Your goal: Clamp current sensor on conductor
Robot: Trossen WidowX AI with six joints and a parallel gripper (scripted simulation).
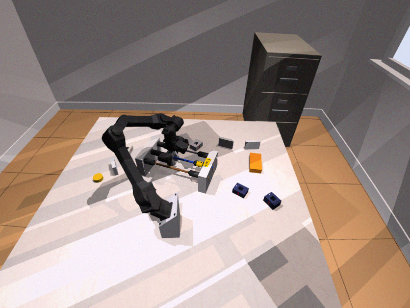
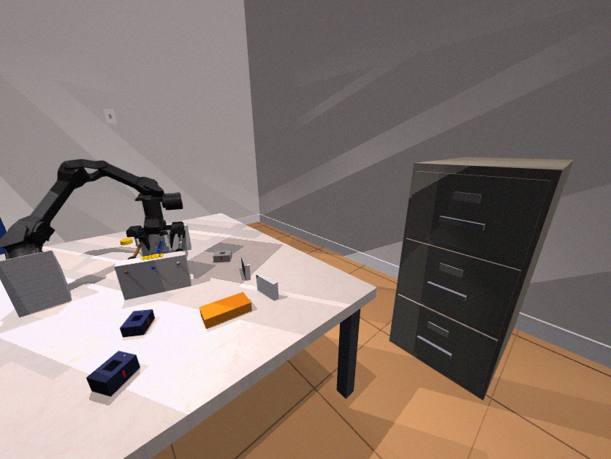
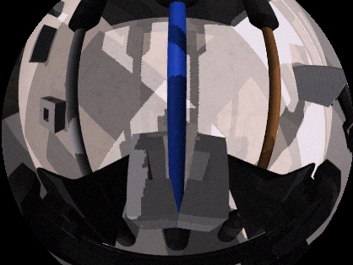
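My gripper (image 1: 172, 152) (image 2: 155, 237) (image 3: 179, 159) is shut on the grey split-core sensor (image 3: 156, 202), with a black finger on either side. The blue conductor (image 1: 184, 160) (image 3: 177, 63) runs down between the sensor's two halves, which meet at a seam at the bottom of the wrist view; their far side looks parted there. A yellow LOAD label (image 1: 207, 162) (image 2: 152, 256) lies on the near end block (image 1: 202, 182) (image 2: 153, 282), where the blue conductor ends in a yellow sleeve (image 1: 199, 163). I cannot make out the arrow or the latch.
A grey conductor (image 3: 72, 84) and a brown one (image 1: 170, 166) (image 3: 272, 84) flank the blue one. A pale holed block (image 1: 192, 145) (image 2: 222, 259), two upright plates (image 1: 225, 143) (image 1: 252, 145), an orange block (image 1: 255, 162), two navy holed blocks (image 1: 237, 189) (image 1: 275, 202) and a yellow disc (image 1: 98, 177) stand around.
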